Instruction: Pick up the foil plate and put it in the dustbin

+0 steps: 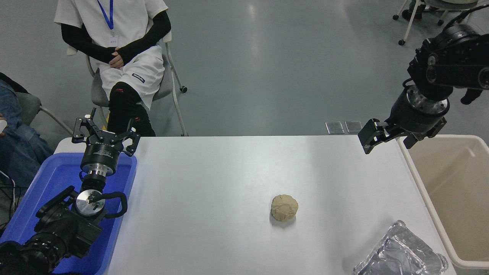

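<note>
The foil plate (401, 254), shiny and crinkled, lies at the table's near right corner, partly cut off by the picture's bottom edge. The beige dustbin (422, 198) stands just right of the table, beside the plate. My right gripper (387, 142) hangs open and holds nothing, above the table's far right corner by the bin's far rim, well beyond the plate. My left gripper (105, 133) is parked open over the blue tub at the lower left.
A tan crumpled paper ball (284, 207) rests on the white table (214, 183), left of the foil plate. A blue tub (53, 179) sits at the left edge. One person (114, 42) sits beyond the far left corner, and another is at the left edge.
</note>
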You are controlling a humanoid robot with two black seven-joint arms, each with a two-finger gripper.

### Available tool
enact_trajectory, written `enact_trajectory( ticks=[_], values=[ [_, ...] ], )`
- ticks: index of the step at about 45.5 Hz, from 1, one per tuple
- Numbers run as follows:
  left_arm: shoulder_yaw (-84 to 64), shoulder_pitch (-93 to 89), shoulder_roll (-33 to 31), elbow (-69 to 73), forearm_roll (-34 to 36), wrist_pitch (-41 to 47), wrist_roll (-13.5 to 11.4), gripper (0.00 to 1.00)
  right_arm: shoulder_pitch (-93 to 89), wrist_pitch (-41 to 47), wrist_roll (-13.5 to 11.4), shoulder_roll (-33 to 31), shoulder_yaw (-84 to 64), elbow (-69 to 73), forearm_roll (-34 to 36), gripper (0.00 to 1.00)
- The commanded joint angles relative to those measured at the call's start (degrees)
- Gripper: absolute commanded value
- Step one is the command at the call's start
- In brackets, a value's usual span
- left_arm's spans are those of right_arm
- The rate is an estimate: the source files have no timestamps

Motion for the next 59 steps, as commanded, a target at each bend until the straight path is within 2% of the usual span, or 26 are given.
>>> enact_trajectory(
  ticks=[1, 33, 47, 55, 59],
  values=[
    [0.0, 0.0, 0.0, 0.0, 0.0, -0.01, -0.01, 0.99, -0.03, 0.0, 0.0, 0.01, 0.08, -0.08, -0.01, 1.0],
    [0.0, 0.0, 0.0, 0.0, 0.0, -0.01, -0.01, 0.99, -1.79, 0.0, 0.09, -0.69, -0.8, 0.27, 0.08, 1.0],
    [0.0, 0.0, 0.0, 0.0, 0.0, -0.01, -0.01, 0.99, -5.21, 0.0, 0.09, -0.95, -3.08, 0.62, 2.72, 1.0],
    [0.0, 0.0, 0.0, 0.0, 0.0, -0.01, -0.01, 0.99, -8.37, 0.0, -0.26, -7.27, -2.99, 0.0, 1.41, 1.0],
    [0.0, 0.0, 0.0, 0.0, 0.0, -0.09, -0.01, 0.99, -11.36, 0.0, -0.18, -8.51, -2.73, -1.22, 0.26, 1.0]
  ],
)
